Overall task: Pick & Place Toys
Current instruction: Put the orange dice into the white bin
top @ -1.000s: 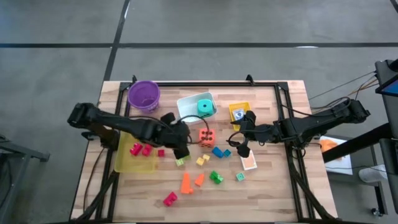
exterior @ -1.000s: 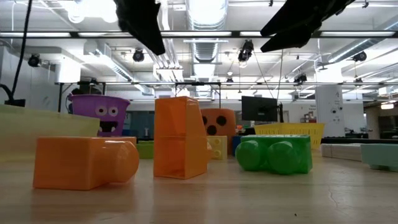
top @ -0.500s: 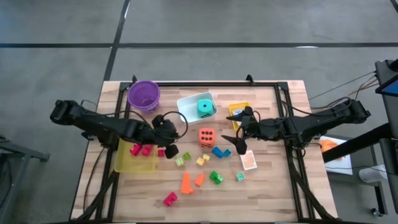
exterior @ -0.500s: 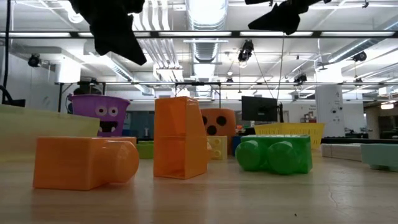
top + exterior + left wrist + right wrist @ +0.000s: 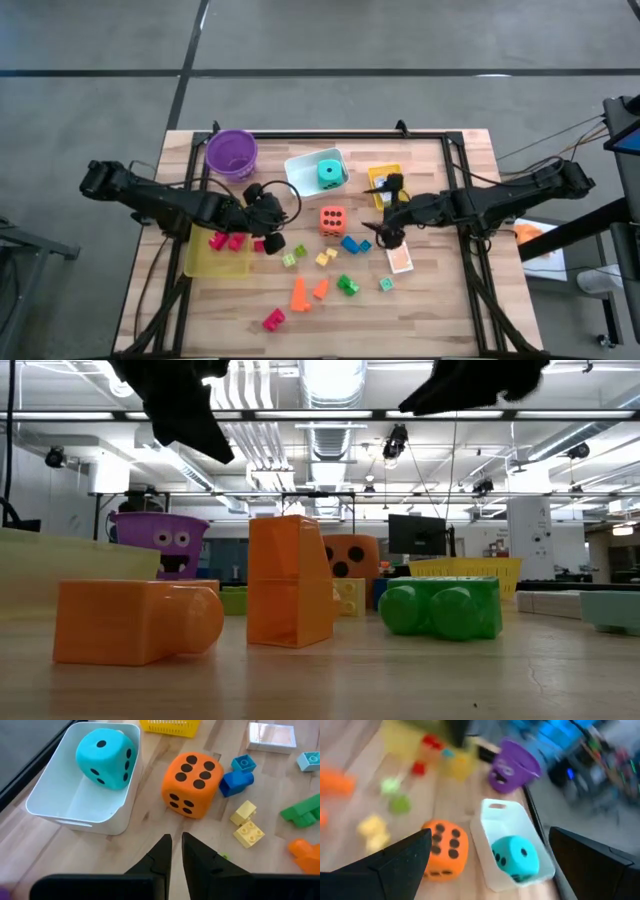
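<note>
Bright plastic blocks lie loose on the wooden table: blue [image 5: 353, 244], yellow [image 5: 325, 257], green [image 5: 347, 285], orange [image 5: 298, 293]. The orange die [image 5: 333, 220] rests on the table. The teal die [image 5: 328, 172] sits in the white tray [image 5: 300, 170]. Red and pink blocks [image 5: 226, 241] lie in the yellow tray [image 5: 205, 265]. My left gripper [image 5: 272, 240] hovers shut and empty beside the yellow tray, pointing toward the orange die [image 5: 192, 785]. My right gripper [image 5: 380, 215] hovers wide open to the right of the orange die [image 5: 445, 850], above the blue blocks.
The purple bowl [image 5: 232, 153] stands at the far left. A yellow basket [image 5: 385, 178] stands behind my right gripper. A small card box [image 5: 401, 260] and a teal block [image 5: 386, 284] lie near it. A pink block [image 5: 272, 320] lies near the front edge.
My left gripper has drawn back toward the table's left edge, from over the light green blocks to beside the yellow tray, and then kept still. My right gripper has risen a little and stayed open. No toy has moved.
</note>
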Controlling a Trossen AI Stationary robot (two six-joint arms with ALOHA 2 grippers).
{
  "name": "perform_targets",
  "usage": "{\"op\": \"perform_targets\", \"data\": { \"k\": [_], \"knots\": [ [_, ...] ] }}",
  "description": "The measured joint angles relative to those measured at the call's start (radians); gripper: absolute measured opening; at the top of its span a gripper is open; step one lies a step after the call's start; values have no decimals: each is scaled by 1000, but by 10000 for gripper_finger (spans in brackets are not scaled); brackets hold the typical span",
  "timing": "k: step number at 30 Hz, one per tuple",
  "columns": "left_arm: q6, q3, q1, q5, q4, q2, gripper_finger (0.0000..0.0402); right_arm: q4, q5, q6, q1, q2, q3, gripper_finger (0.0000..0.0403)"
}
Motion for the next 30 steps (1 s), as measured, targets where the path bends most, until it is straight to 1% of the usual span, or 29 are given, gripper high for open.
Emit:
{"op": "perform_targets", "data": {
  "k": [2, 4, 6, 9, 12, 18, 21, 24, 26, 30],
  "knots": [
    [2, 0, 0, 0, 0, 0, 42, -24, -60, -149, 1, 22, 0, 399],
    [3, 0, 0, 0, 0, 0, 42, -26, -113, -263, 1, 60, 0, 399],
    [3, 0, 0, 0, -3, 0, 42, -21, -137, -364, 1, 105, 0, 399],
    [3, 0, 0, 0, -5, 0, 42, -17, -120, -522, 0, 197, 0, 399],
    [3, 0, 0, 0, -9, 0, 42, 56, -39, -639, -4, 293, -1, 399],
    [3, 0, 0, 0, -24, 0, 42, 265, 121, -780, -34, 461, 0, 399],
    [3, -1, 0, 0, -45, 0, 42, 275, 172, -802, -42, 523, 13, 399],
    [3, -2, 0, 0, -65, 0, 42, 251, 247, -828, -41, 578, 20, 399],
    [3, -2, 0, 0, -75, 0, 42, 254, 265, -846, -41, 599, 23, 399],
    [3, -3, 0, 0, -83, 0, 42, 241, 246, -817, -41, 604, 31, 399]
  ]
}}
